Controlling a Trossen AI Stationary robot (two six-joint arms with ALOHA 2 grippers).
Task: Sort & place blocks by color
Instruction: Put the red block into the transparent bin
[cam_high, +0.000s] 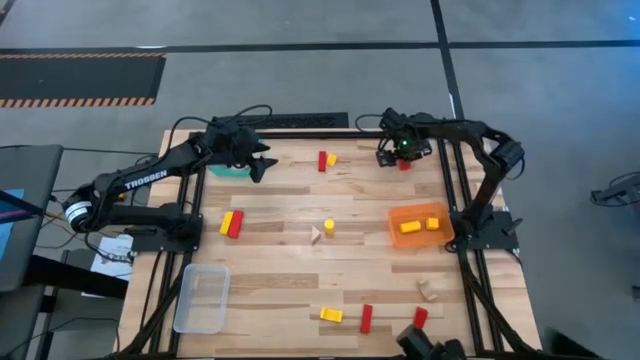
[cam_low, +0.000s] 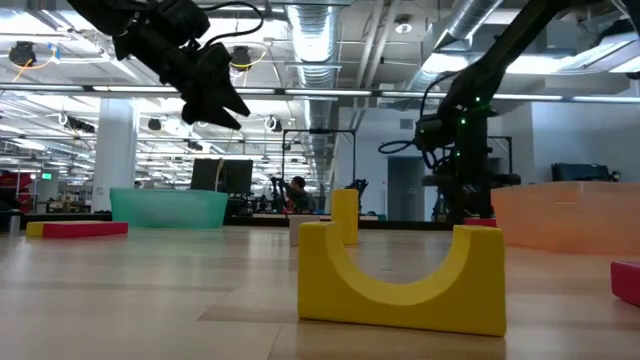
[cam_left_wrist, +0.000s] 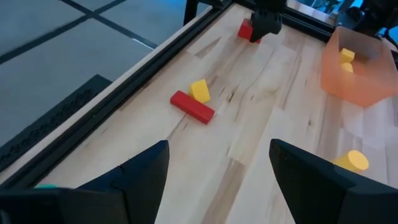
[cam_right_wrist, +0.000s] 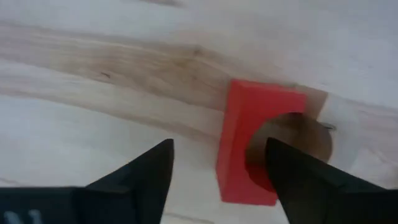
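Observation:
My right gripper is open, low over a red block with a round hole that lies on the table at the far right. One finger stands over the block and the other stands beside it. My left gripper is open and empty, raised beside the teal tray at the far left. Red, yellow and pale wooden blocks lie scattered: a red brick with a yellow block at the far middle, and a yellow cylinder at the centre. My right gripper points down at the red block's top. One finger covers the block's side with the hole. I cannot tell whether it touches the block, which lies flat on the table.
An orange tray at the right holds yellow blocks. A clear tray stands at the near left. A yellow and a red brick lie at the left, and more blocks lie near the front edge. A yellow arch block fills the low view's foreground.

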